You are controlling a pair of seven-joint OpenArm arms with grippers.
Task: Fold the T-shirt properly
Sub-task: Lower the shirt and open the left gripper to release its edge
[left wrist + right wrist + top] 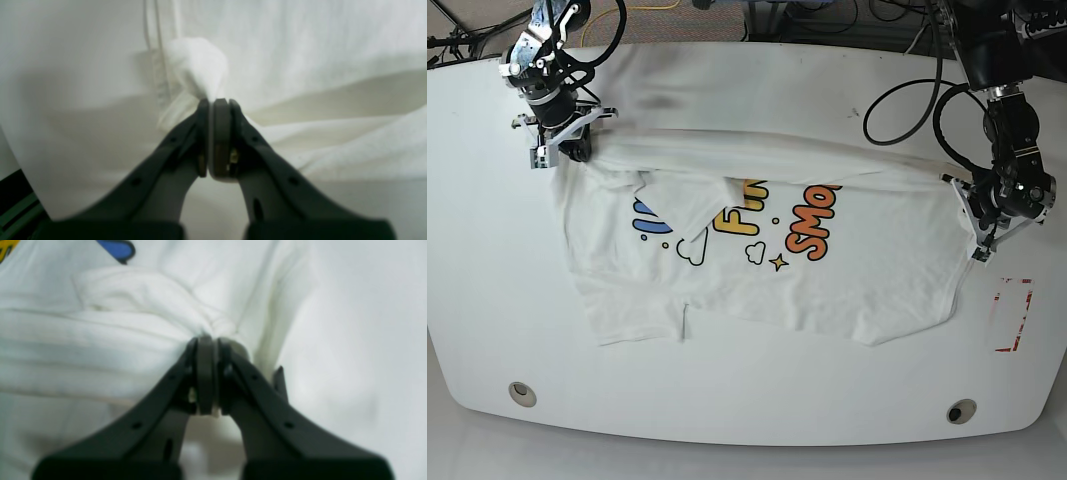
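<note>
The white T-shirt (847, 290) lies spread across the table with its colourful lettering print (777, 225) facing up and partly covered by a folded flap. A taut fold runs along its far edge between the two arms. My right gripper (575, 150) is at the shirt's far left corner, shut on a bunch of the cloth (150, 323); in the right wrist view its fingertips (207, 339) pinch the fabric. At the shirt's right edge my left gripper (975, 212) is also shut on white cloth (196, 66), its jaws closed around the pinch (211, 100).
The white table (757, 400) has a red-outlined rectangle (1013, 316) near its right edge and two small round holes (522, 392) (960, 411) near the front. Black cables (897, 105) trail at the back right. The table's rounded front edge is well below the shirt hem.
</note>
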